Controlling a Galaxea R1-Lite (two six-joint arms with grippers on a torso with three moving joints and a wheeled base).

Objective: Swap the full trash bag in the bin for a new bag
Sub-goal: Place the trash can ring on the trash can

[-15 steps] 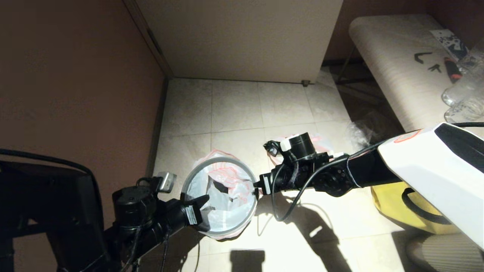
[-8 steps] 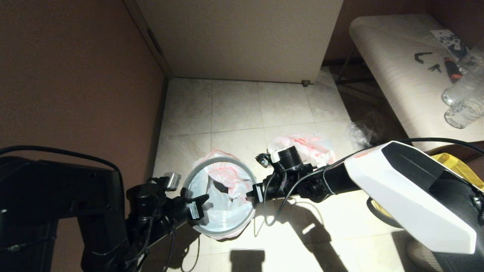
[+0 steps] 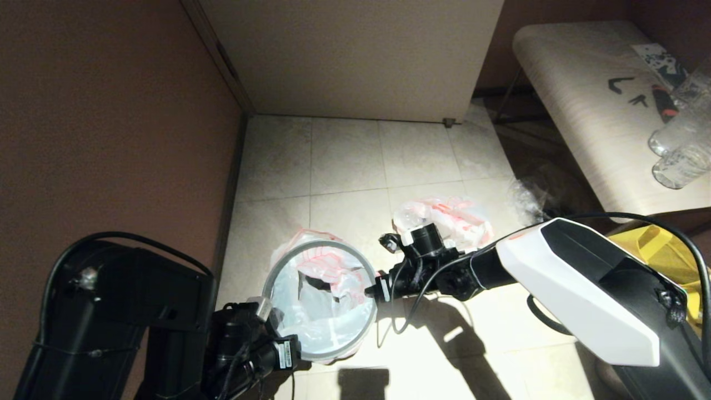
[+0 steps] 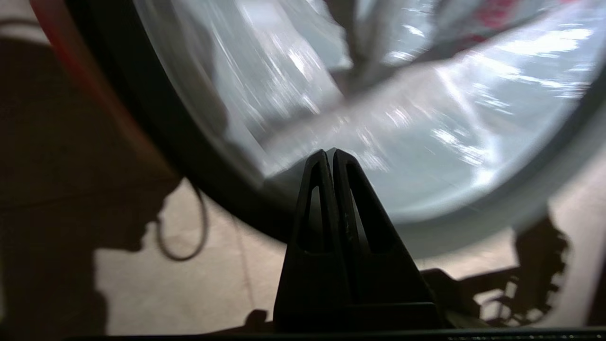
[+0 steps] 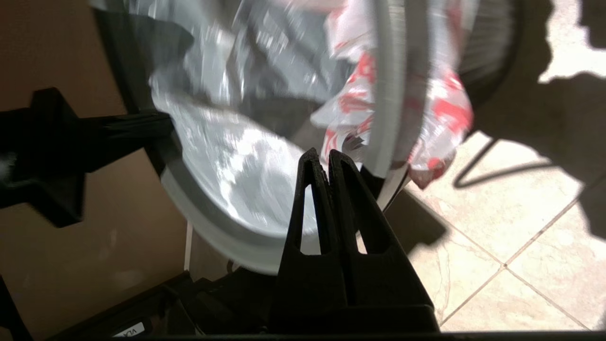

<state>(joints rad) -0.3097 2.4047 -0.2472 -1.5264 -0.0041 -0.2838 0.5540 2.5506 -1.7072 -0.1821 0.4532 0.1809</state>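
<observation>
Bin stands upright on the tiled floor, mouth facing up, long axis vertical, near the left wall. New bag lines it, edges coming out from under the grey ring. Left gripper at the bin's near-left rim, fingers pressed together. Right gripper at the right rim, likewise closed. Full trash bag lies farther right, apart. Yellow tote at right.
</observation>
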